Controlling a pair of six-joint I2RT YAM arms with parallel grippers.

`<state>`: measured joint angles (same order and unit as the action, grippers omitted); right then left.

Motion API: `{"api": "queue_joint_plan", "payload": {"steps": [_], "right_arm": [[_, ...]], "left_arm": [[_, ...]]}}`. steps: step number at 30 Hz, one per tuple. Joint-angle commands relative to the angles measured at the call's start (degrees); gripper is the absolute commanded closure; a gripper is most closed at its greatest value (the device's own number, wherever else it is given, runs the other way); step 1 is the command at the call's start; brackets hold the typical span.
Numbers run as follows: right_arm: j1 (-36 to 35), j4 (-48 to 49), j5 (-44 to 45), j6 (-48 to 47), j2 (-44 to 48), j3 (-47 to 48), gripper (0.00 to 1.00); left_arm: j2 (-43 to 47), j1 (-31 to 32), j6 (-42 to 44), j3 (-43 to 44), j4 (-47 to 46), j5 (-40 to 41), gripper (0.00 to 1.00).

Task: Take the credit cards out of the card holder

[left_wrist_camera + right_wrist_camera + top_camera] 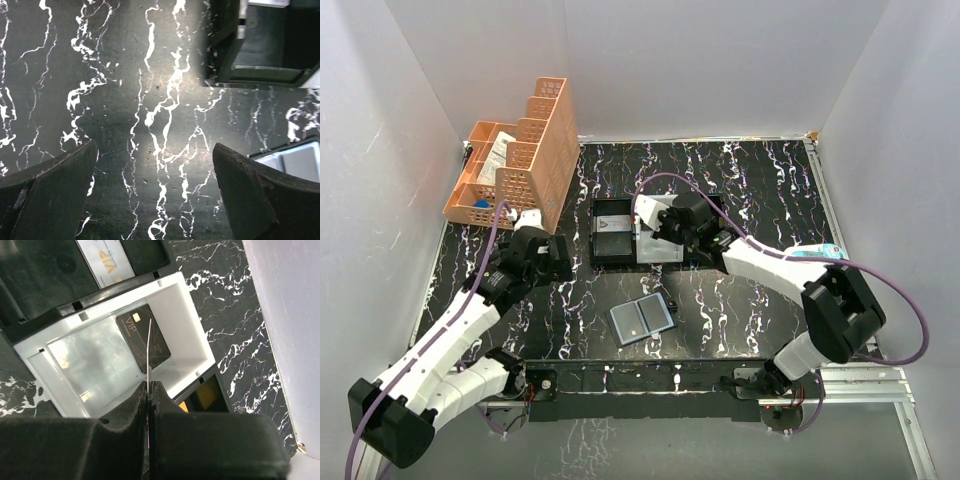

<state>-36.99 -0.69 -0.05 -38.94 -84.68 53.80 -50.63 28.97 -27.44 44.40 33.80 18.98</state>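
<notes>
The right gripper (150, 390) is clenched on a thin card (149, 352), seen edge-on and standing upright above the white compartment (196, 340) of the tray (596, 232). A black VIP card (137, 335) already lies flat there, and a pale VIP card (105, 260) sits in the black compartment at 11 o'clock from it. The step in hand looks like depositing this card. It would pay to lower the wrist until the card's far edge is close to the compartment floor, tip it toward flat, and only then part the jaws, keeping off the wall at 3 o'clock so the card cannot bounce out. The card holder (643, 319) lies open on the marble table (760, 200), at 6 o'clock from the tray in the overhead view, with nothing touching it. Whether cards remain inside I cannot tell. The left gripper (155, 165) hangs released and empty, at 9 o'clock from the tray.
</notes>
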Motion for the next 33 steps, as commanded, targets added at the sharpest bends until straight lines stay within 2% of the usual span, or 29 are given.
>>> {"api": "queue_joint_plan", "payload": {"steps": [1, 6, 11, 20, 33], "right_arm": [[0.36, 1.01, 1.21, -7.65, -4.0, 4.78, 1.0], [0.96, 2.89, -0.85, -9.63, -7.23, 7.76, 1.0], [2.39, -0.71, -2.53, -14.31, -11.95, 11.09, 1.0], [2.73, -2.95, -0.83, -18.88, -18.17, 15.6, 1.0], [2.72, 2.75, 0.45, -21.07, -25.42, 16.89, 1.0]], "left_arm": [[-0.69, -0.32, 0.22, 2.34, 2.9, 4.58, 0.01], [3.78, -0.34, 0.07, 1.08, 1.59, 4.52, 0.01], [6.03, -0.32, 0.0, 0.54, 1.27, 4.49, 0.01], [3.86, -0.36, 1.34, 0.95, 0.89, 1.92, 0.01], [4.66, -0.32, 2.12, 0.86, 1.04, 3.2, 0.01]]}}
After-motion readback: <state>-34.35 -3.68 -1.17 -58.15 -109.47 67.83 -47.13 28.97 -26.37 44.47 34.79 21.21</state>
